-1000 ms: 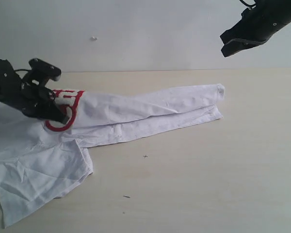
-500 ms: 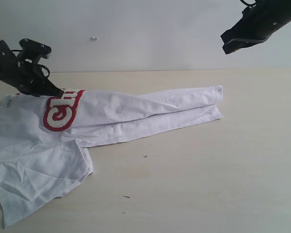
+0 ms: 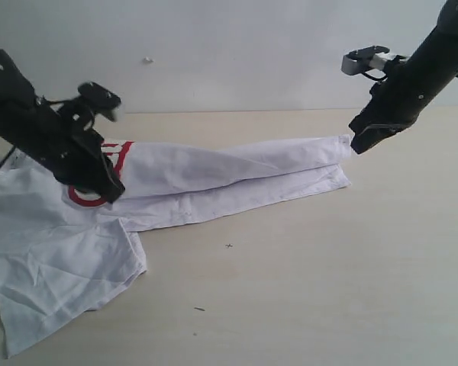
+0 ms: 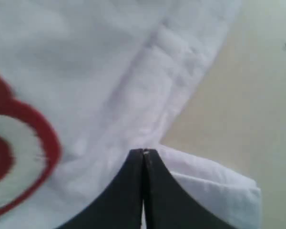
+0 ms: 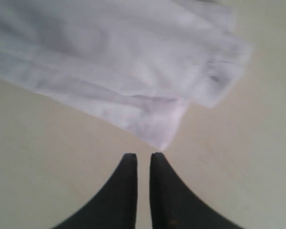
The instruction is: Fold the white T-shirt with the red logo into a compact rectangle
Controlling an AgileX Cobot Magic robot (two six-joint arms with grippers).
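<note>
The white T-shirt (image 3: 214,179) lies on the table, folded into a long band that reaches right, with a wider part spread at the lower left (image 3: 53,274). Its red logo (image 3: 120,155) is mostly covered by my left arm. My left gripper (image 3: 113,192) is shut, with its tips above the cloth beside the logo (image 4: 19,143). My right gripper (image 3: 357,145) hangs at the band's right end. Its jaws (image 5: 143,156) stand slightly apart with nothing between them, just short of the shirt's corner (image 5: 167,138).
The beige table (image 3: 328,267) runs wide to the right and front of the shirt. Two small dark specks (image 3: 228,245) (image 3: 199,309) lie on it. A white wall (image 3: 229,53) closes the back.
My left gripper swung from the shirt's far edge forward over the logo. My right arm dropped from the top right to the band's right end and parted its jaws a little.
</note>
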